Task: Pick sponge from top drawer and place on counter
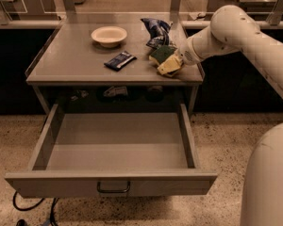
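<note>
The sponge (163,59), dark green over yellow foam, sits tilted at the right front of the grey counter (70,55), low on its surface. My gripper (173,63) comes in from the right and is opening at the sponge, at the end of my white arm (226,29). The top drawer (118,142) is pulled wide open below the counter; its grey inside holds nothing. Its dark handle (113,188) shows on the front.
A cream bowl (109,35) stands at the counter's back middle. A dark blue flat snack packet (119,60) lies in the middle. A crumpled blue bag (155,29) lies behind the sponge. My white base (269,182) fills the lower right. Cables (33,208) lie on the floor.
</note>
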You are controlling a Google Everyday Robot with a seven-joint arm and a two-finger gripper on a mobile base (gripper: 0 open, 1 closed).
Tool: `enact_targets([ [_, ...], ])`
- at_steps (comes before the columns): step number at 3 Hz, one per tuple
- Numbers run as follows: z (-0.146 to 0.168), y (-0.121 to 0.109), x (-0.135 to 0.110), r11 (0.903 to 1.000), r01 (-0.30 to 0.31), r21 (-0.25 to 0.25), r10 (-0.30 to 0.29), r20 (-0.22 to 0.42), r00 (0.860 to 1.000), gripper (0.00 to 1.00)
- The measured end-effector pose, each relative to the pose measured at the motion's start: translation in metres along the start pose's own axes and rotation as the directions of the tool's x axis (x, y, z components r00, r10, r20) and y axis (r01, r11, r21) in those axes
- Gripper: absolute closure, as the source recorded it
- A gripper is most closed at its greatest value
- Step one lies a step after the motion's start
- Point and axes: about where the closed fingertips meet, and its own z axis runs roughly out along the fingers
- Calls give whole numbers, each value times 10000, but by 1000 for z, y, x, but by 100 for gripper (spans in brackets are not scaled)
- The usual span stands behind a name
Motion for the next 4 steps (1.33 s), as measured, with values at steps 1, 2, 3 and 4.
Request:
enact_targets([
  [1,0,0,0,10000,0,-1,0,0,10000,35],
  [2,0,0,0,10000,0,-1,0,0,10000,11],
  [3,0,0,0,10000,0,-2,0,-1,10000,0],
  [4,0,0,0,10000,0,-3,0,-1,10000,0],
])
